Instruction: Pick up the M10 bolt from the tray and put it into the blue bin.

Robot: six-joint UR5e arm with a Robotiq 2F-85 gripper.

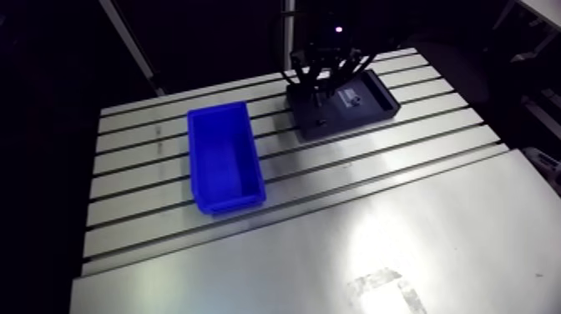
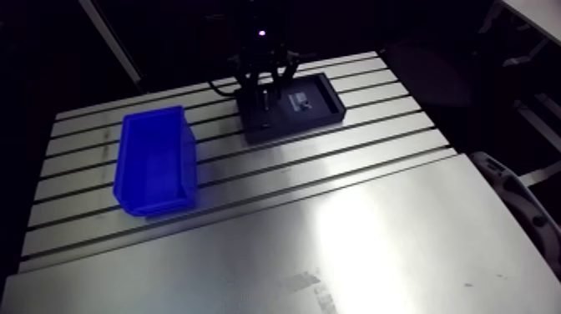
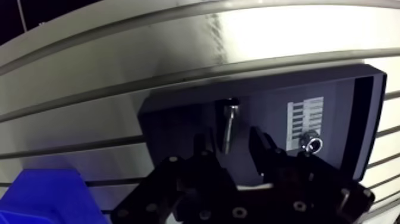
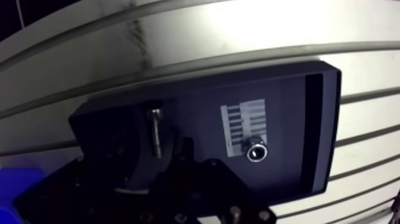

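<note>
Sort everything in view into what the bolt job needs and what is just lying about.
Belongs to the job:
- long silvery M10 bolt, lying in the tray
- flat black tray
- blue plastic bin
- tool, open, a finger on each side of the bolt

Just lying about:
- small shiny metal ring, in the tray
- white striped label card, under the ring

We see a matt black tray (image 3: 178, 113) on the silver-grey table (image 1: 434, 217), whose surface around the tray is striped with parallel dark slots. Inside the tray lies a dull steel-grey bolt (image 3: 229, 122). Beside it is a white label (image 3: 305, 119) printed with a ladder of grey bars, and a bright silvery ring-shaped piece (image 3: 311, 143) sits at the label's edge. The gripper (image 3: 232, 146) over the tray is black. Well apart from the tray stands a saturated blue bin (image 1: 225, 159).
</note>
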